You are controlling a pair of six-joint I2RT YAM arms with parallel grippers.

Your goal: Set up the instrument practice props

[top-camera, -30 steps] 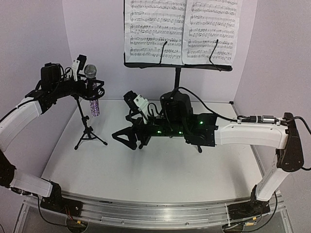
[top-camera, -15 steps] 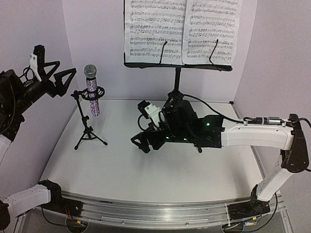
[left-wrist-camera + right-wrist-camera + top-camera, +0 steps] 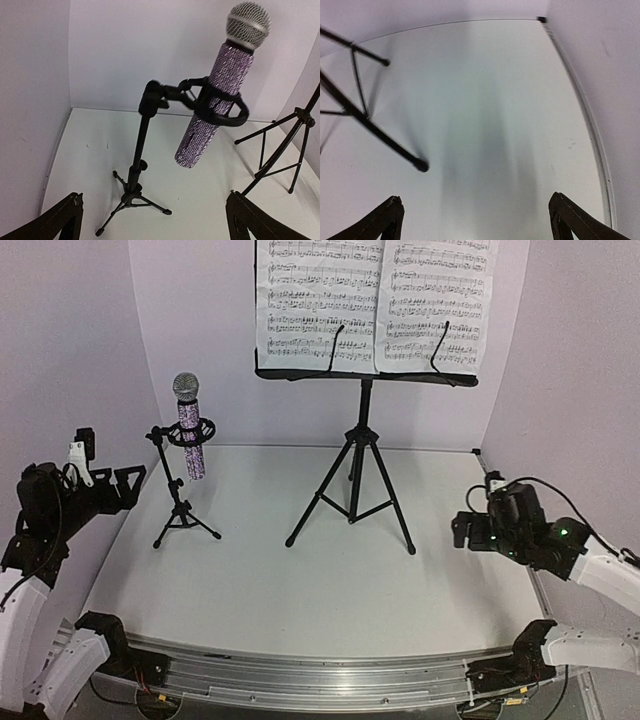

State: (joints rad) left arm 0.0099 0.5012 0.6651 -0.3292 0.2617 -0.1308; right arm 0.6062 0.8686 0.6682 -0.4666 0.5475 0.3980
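microphone (image 3: 220, 95), glittery purple-silver with a mesh head, seated head-up in the ring clip of the small black mic stand (image 3: 180, 508), leaning a little, at the left rear of the tabletop (image 3: 300, 590). probably light and rigid, rough glitter skin good for grip; best taken around the barrel, never by the mesh. likely top-heavy on those short thin legs, easy to tip with a sideways knock; safer held low on the upright post. well to its right, black tripod music stand (image 3: 357, 455), legs spread on the surface, perforated desk (image 3: 365, 376) high up by the back wall (image 3: 200, 320). stiff metal but tall, judged prone to sway; best gripped on the central pole above the leg brace. two white music sheets (image 3: 318, 300) side by side on the desk, behind two thin black retaining arms (image 3: 335, 345); flimsy, apt to crease, to be pinched only at an edge. all props apparently in place. left gripper (image 3: 115, 490) spread wide, holding nothing, near the left edge, facing the mic stand but well clear of it. right gripper (image 3: 468, 530) likewise wide apart and bare, low at the right edge, well apart from the nearest tripod foot. smooth pale surface, likely slippery under the feet; plain lilac walls close around; metal rail (image 3: 300, 680) along the near edge
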